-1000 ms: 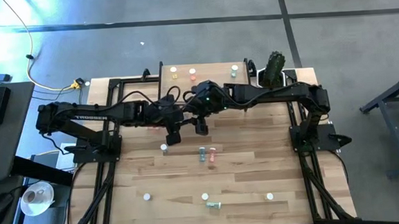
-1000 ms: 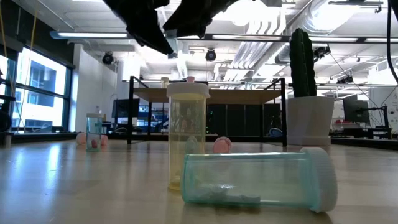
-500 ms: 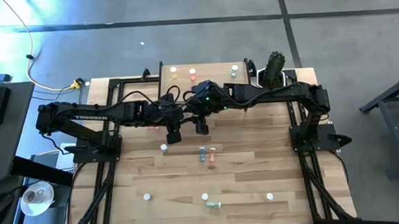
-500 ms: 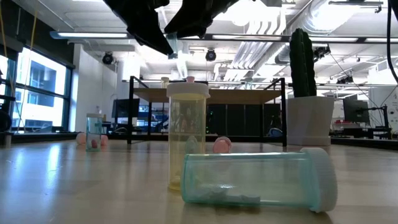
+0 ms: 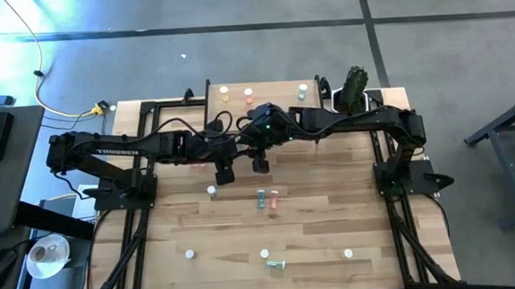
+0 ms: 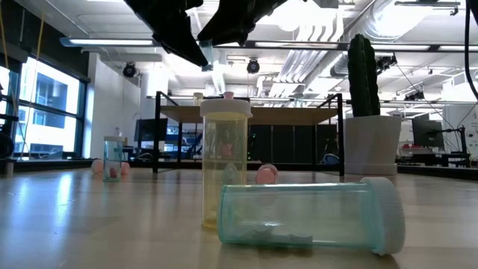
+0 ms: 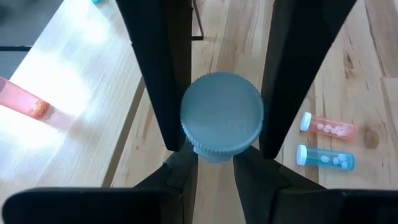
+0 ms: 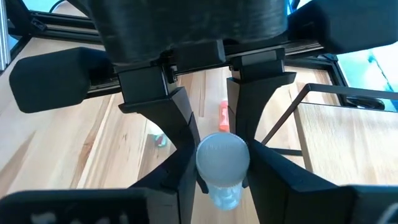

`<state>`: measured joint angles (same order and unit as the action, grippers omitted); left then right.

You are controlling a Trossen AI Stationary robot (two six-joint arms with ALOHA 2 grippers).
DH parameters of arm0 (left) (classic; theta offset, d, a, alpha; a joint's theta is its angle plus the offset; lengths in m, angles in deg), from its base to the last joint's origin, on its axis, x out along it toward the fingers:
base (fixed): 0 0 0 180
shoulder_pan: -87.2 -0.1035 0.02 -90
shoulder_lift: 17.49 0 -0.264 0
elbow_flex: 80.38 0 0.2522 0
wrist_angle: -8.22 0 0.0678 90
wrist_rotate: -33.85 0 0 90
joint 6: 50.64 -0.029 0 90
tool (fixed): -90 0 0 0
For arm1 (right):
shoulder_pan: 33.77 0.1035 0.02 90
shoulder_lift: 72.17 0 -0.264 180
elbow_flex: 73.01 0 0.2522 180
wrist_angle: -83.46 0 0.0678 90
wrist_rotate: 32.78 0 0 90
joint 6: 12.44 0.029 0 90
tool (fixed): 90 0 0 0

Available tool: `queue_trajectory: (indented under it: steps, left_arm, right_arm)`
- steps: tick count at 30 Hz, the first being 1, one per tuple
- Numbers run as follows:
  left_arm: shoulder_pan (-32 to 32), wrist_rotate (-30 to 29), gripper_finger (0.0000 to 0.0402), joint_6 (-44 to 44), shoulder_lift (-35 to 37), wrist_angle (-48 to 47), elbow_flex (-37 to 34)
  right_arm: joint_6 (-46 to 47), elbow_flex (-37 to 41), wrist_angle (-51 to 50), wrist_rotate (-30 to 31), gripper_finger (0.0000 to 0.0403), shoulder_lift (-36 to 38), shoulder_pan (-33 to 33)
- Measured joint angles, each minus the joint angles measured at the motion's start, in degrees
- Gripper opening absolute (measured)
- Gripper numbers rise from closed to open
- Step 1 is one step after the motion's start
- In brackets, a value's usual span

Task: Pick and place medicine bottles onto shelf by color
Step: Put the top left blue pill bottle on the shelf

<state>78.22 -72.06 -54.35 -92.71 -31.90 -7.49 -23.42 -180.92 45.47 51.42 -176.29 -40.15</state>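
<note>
Both arms meet over the desk [image 5: 333, 203] just in front of the shelf [image 5: 263, 89], and both hold the same bottle. The left hand [image 7: 214, 163] pinches a white-capped bottle [image 7: 221, 117] just under its cap, fingers pressed to either side; the right hand [image 8: 219, 177] closes on the same bottle.

These bottles look like thin, stiff plastic with a few pills inside, so they are probably very light and easily tipped or rolled. The smooth round wall may slip between hard fingers; taking them across the body just below the ribbed cap, as here, seems the safest hold, and only gentle pressure should be needed.

Three bottles already stand along the shelf's far edge. More remain on the desk: a blue one [image 7: 324, 158] and a pink one [image 7: 328, 128] lying side by side, a green one [image 6: 310, 215] on its side nearest the low camera, a yellow one [image 6: 225, 163] upright behind it.

Against the earlier frames almost nothing differs: both hands have crept only slightly, and no bottle on desk or shelf has moved.
</note>
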Motion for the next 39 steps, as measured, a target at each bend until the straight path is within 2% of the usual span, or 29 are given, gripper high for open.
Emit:
queue_trajectory:
  steps: [5,10,15,23,29,39]
  left_arm:
    - [-0.01,-0.57,0.0114,-0.67,0.0,0.12,0.0]
    - [-0.01,-4.51,0.0164,-1.06,0.43,-0.06,0.0]
    - [0.01,-4.08,0.0192,-1.04,2.11,-0.36,0.02]
    - [0.03,-4.1,0.0192,-1.03,6.28,-0.36,0.0]
    - [0.03,-4.25,0.0191,-1.03,10.21,-1.03,0.0]
    - [0.03,-4.46,0.0189,-1.03,16.67,-1.33,0.0]
  right_arm:
    - [-0.5,0.02,0.06,4.02,0.0105,0.21,0.0]
    - [-0.92,0.06,-0.7,4.95,0.0105,1.55,-0.92]
    - [-1.09,0.07,-2.29,4.87,0.0105,4.32,-2.53]
    - [-2.14,0.07,-3.33,5.21,0.0105,10.59,-5.52]
    - [-3.6,0.07,-3.17,9.94,0.0105,16.83,-6.91]
    - [-4.52,0.07,-3.66,13.0,0.0104,27.43,-9.14]
